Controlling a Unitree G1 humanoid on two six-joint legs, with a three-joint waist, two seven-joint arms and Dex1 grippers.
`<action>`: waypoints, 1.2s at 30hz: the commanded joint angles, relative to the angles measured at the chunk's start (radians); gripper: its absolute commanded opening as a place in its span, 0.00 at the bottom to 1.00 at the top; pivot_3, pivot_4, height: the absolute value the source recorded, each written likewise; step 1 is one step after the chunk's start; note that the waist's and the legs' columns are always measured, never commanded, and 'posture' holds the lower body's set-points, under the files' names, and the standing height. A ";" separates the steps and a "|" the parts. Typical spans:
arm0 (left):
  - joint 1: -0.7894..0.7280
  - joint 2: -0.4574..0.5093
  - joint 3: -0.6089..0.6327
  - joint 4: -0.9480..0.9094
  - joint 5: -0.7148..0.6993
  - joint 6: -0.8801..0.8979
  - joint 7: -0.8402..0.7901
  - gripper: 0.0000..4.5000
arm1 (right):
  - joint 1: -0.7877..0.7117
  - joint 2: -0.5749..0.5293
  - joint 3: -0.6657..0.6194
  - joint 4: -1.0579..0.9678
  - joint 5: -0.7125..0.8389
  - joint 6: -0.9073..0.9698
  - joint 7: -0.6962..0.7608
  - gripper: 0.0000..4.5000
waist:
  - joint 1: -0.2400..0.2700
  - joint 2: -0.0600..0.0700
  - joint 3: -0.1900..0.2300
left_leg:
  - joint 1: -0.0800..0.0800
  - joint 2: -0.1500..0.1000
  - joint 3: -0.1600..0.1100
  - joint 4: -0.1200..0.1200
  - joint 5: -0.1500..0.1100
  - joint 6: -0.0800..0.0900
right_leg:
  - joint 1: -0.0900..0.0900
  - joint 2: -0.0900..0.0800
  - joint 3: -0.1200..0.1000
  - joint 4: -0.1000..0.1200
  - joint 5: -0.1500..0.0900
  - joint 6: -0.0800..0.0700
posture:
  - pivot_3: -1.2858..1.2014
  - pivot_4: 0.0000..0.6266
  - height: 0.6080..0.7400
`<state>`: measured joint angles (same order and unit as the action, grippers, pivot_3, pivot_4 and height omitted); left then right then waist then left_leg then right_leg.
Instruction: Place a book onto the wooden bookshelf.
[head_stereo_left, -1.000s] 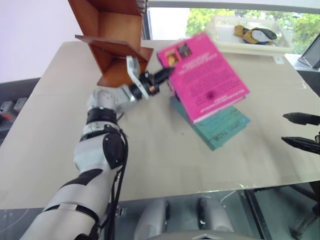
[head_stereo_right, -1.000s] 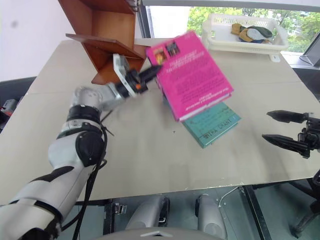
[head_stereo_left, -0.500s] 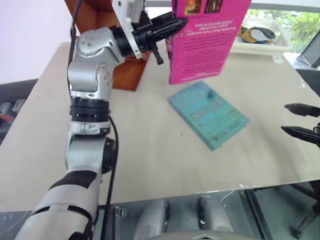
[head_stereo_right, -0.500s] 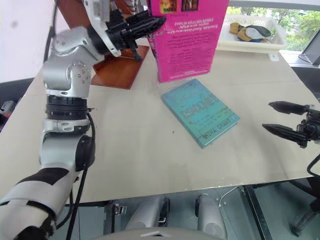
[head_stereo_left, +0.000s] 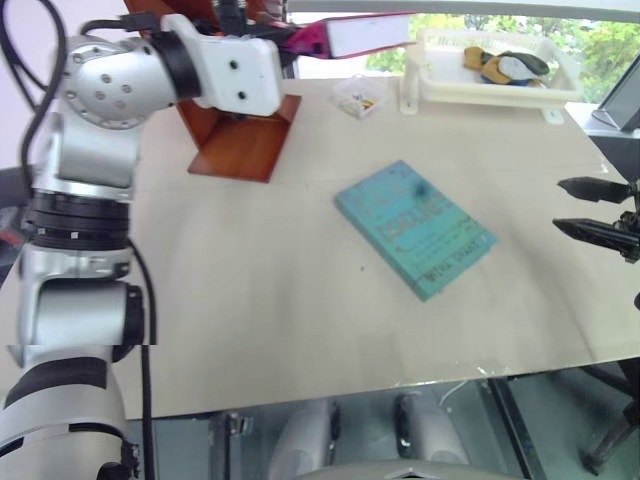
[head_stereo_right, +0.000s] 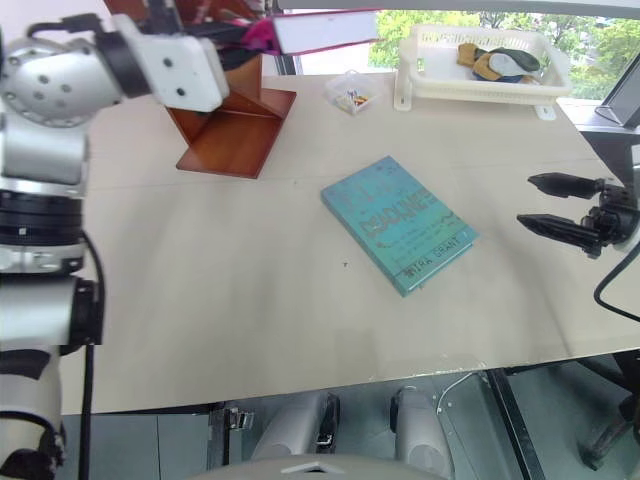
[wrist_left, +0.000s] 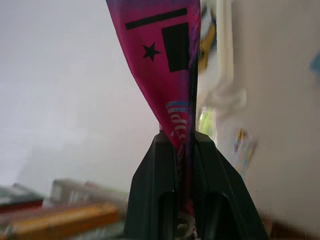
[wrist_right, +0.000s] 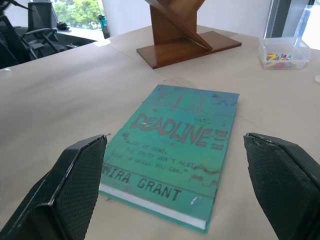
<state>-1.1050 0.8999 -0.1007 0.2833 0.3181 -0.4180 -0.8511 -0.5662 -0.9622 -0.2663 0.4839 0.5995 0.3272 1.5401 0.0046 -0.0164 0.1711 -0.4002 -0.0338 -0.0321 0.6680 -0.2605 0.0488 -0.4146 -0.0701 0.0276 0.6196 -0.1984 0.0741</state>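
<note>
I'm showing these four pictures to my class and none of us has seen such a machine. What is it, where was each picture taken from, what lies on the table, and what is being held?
It is a humanoid robot with two arms, each ending in a two-fingered gripper. Two pictures come from cameras in its head, looking down over the table. The other two come from cameras on its wrists, looking along the fingers. On the table lie a teal-green book, the foot of the wooden bookshelf, a small clear box and a white tray with objects in it. The left gripper is shut on the pink book, raised near the bookshelf. The right gripper hangs open near the table's right edge, holding nothing.
</note>
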 joint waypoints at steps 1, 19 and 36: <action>-0.022 0.061 0.009 0.013 0.075 -0.058 0.069 0.00 | -0.061 -0.003 0.016 0.039 -0.012 -0.030 0.072 1.00 | 0.003 0.000 0.000 | 0.000 0.000 0.000 0.000 0.000 0.000 | 0.000 0.000 0.000 0.000 0.000 0.000 | 0.52 0.24 1.00; -0.166 0.123 -0.165 0.547 0.288 -0.304 0.234 0.00 | -0.080 0.059 -0.041 -0.034 0.143 0.063 0.051 1.00 | 0.002 0.000 0.001 | 0.000 -0.001 0.000 0.001 -0.001 0.001 | 0.000 0.000 -0.001 0.003 0.000 0.000 | 0.52 0.24 1.00; -0.358 0.053 -0.329 0.888 0.418 -0.307 0.357 0.00 | -0.071 0.085 -0.095 -0.176 0.228 0.153 -0.010 1.00 | -0.043 0.000 0.001 | 0.001 0.000 0.000 0.002 -0.001 0.002 | 0.000 0.001 0.000 0.006 0.000 0.000 | 0.52 0.24 1.00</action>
<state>-1.4375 0.9309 -0.4335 1.1443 0.7245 -0.7494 -0.5013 -0.6292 -0.8743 -0.3255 0.3465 0.7995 0.4748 1.5232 -0.0384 -0.0165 0.1717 -0.3994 -0.0338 -0.0319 0.6697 -0.2612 0.0507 -0.4149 -0.0693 0.0273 0.6261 -0.1985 0.0746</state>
